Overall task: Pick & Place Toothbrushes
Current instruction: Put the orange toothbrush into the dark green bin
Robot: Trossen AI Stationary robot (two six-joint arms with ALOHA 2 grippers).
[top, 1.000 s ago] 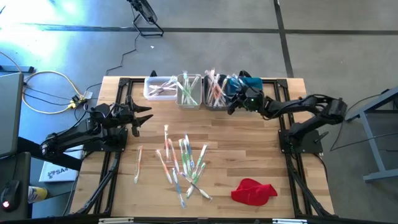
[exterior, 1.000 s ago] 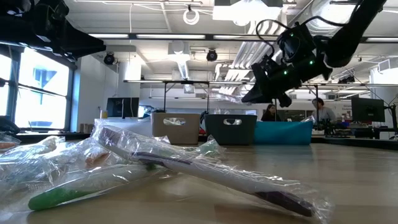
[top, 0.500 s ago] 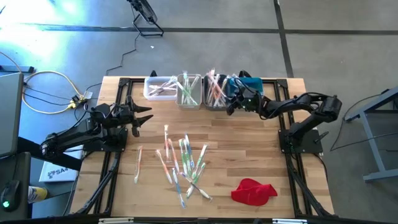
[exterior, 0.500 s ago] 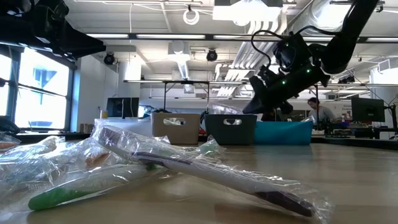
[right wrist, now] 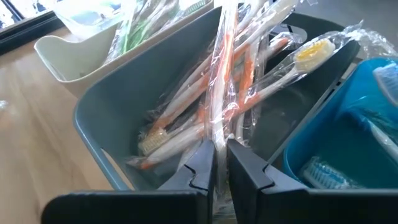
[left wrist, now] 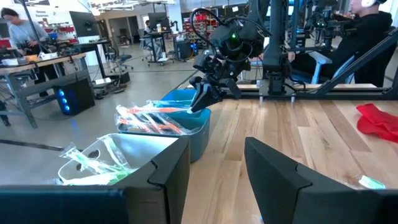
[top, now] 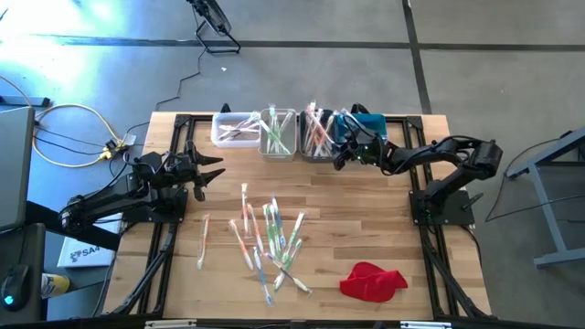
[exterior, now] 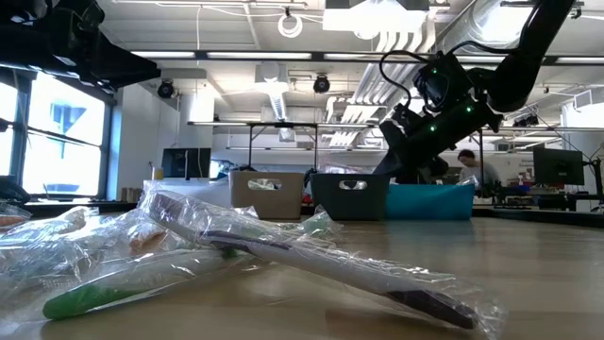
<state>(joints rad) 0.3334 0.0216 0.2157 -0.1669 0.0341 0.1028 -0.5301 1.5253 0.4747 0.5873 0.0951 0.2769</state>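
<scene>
Wooden table: red cloth beside toothbrushes.

right gripper tips: in full view in the right wrist view, so the pinch point on the wrapped toothbrush can be made out.
grey bin: far rim cropped at the top edge.
blue bin: only a corner is caught; contents blurred.
loose toothbrushes: too small from above for brush ends to be told.
low view pile: blurred, cut at the left edge.
</scene>
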